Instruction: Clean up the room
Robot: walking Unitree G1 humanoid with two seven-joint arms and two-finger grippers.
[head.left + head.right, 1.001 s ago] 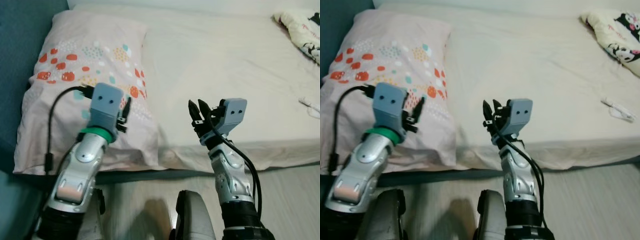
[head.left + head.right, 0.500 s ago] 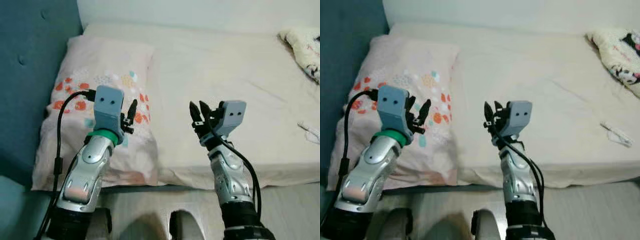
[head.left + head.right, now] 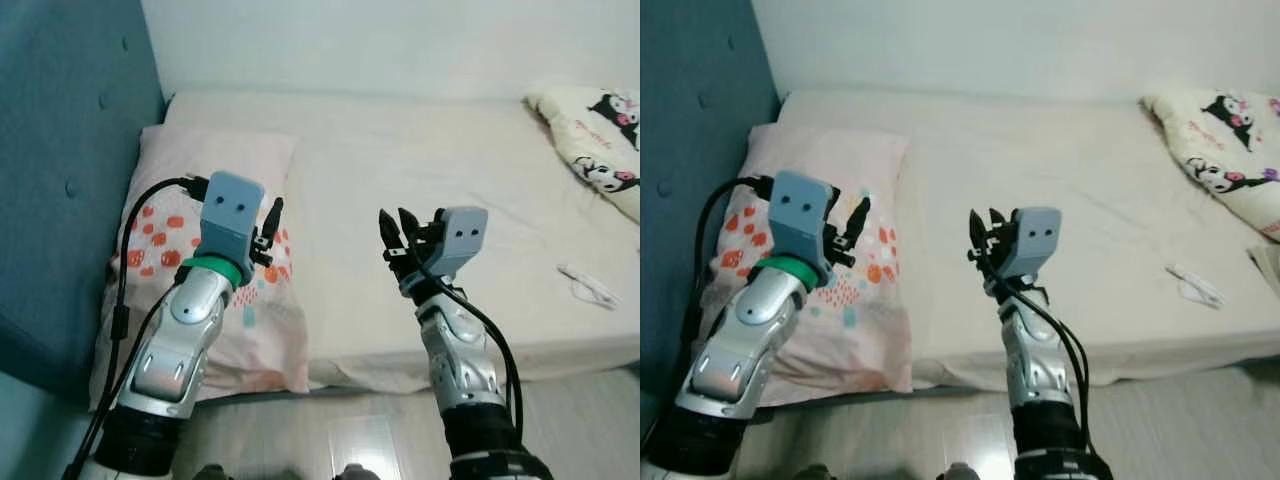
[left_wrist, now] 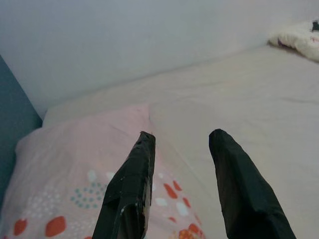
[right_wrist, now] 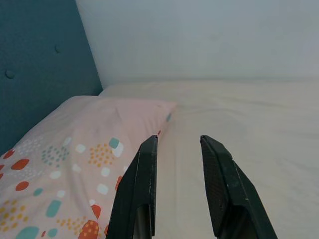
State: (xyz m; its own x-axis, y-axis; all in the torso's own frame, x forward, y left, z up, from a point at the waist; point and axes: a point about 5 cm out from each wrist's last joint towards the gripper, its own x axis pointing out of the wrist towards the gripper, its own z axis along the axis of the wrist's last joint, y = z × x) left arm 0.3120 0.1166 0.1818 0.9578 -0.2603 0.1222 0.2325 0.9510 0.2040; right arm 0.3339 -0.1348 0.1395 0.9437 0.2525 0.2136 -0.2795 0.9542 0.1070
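Bed with cream fitted sheet (image 3: 420,190), set against a teal padded headboard (image 3: 60,150). Pale pink pillow with orange and teal spots (image 3: 190,250) lies at the headboard end. A cream pillow printed with black-and-white cartoon figures (image 3: 1225,150) sits at the far right, and a small white cable-like item (image 3: 1193,284) lies loose on the sheet near it. Left gripper (image 4: 182,186) hovers over the pillow, fingers apart, empty. Right gripper (image 5: 177,186) is raised above the sheet, fingers apart, empty. Tidying appears barely begun: cartoon pillow and loose item remain to be dealt with.
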